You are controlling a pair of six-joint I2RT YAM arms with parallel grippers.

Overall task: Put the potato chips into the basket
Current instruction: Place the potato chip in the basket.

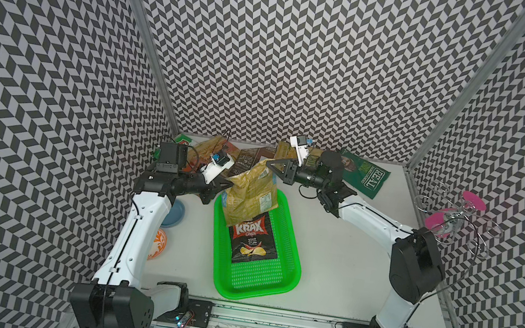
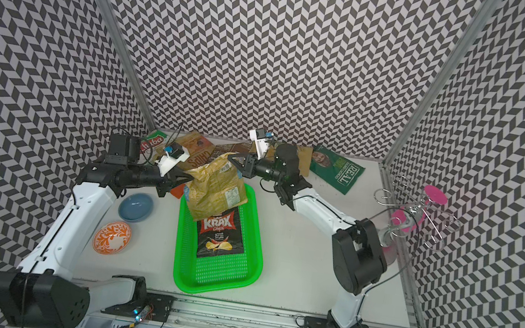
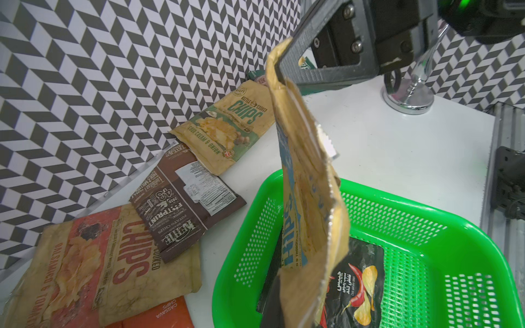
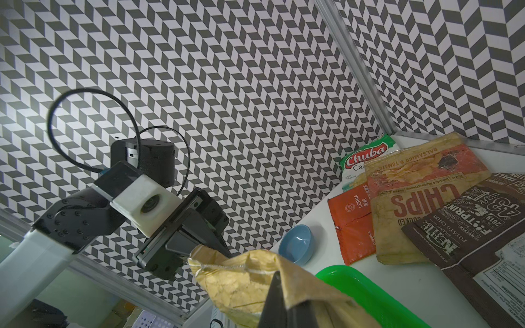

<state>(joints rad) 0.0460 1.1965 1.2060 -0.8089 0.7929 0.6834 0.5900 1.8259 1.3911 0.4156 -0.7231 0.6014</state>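
A tan potato chips bag (image 1: pixel 250 198) (image 2: pixel 214 193) hangs stretched above the far end of the green basket (image 1: pixel 294 247) (image 2: pixel 256 241). My left gripper (image 1: pixel 229 185) (image 2: pixel 189 178) is shut on the bag's left top corner. My right gripper (image 1: pixel 268 164) (image 2: pixel 231 157) is shut on its right top corner. A black KRAX bag (image 1: pixel 251 241) (image 3: pixel 360 284) lies flat in the basket, partly under the hanging bag (image 3: pixel 306 184). More chips bags lie along the back wall: green REAL (image 1: pixel 366 177), tan CHIPS (image 3: pixel 99 264), brown Kettle (image 3: pixel 181 207), Chuba (image 4: pixel 366 156), orange (image 4: pixel 355 227).
A blue bowl (image 2: pixel 136 206) and an orange patterned bowl (image 2: pixel 112 237) sit left of the basket, beside my left arm. A wire stand with pink glasses (image 2: pixel 416 212) stands at the right edge. Patterned walls close in three sides.
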